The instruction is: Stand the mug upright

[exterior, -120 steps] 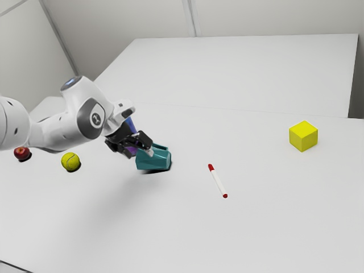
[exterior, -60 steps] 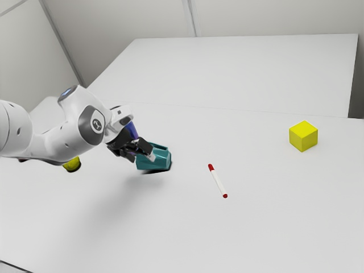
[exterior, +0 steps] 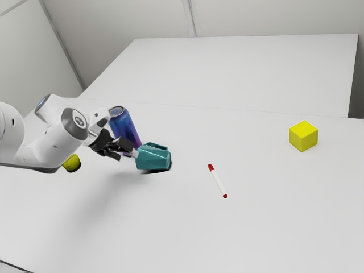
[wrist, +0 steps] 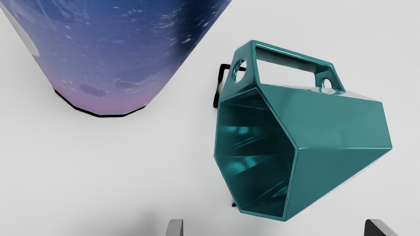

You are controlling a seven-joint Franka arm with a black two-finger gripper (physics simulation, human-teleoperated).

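Observation:
The teal faceted mug [exterior: 153,157] lies on its side on the table, its mouth toward the arm and its handle on the side near the can. Just beside the mouth, on the exterior view's left, is my gripper [exterior: 132,154]. In the wrist view the mug [wrist: 331,124] shows its dark hollow inside and its handle with round holes. My gripper [wrist: 274,227] stands open there, its two fingertips wide apart with nothing held between them.
A blue and purple can [exterior: 124,129] stands close to the mug and gripper; it is large in the wrist view [wrist: 121,59]. A yellow ball [exterior: 71,163] sits by the arm. Toward the exterior view's right lie a white marker with red ends [exterior: 218,181] and a yellow cube [exterior: 303,136].
My hand has drawn back toward the exterior view's left, away from the mug, uncovering more of the can. The arm now hides the red apple. The mug has stayed put.

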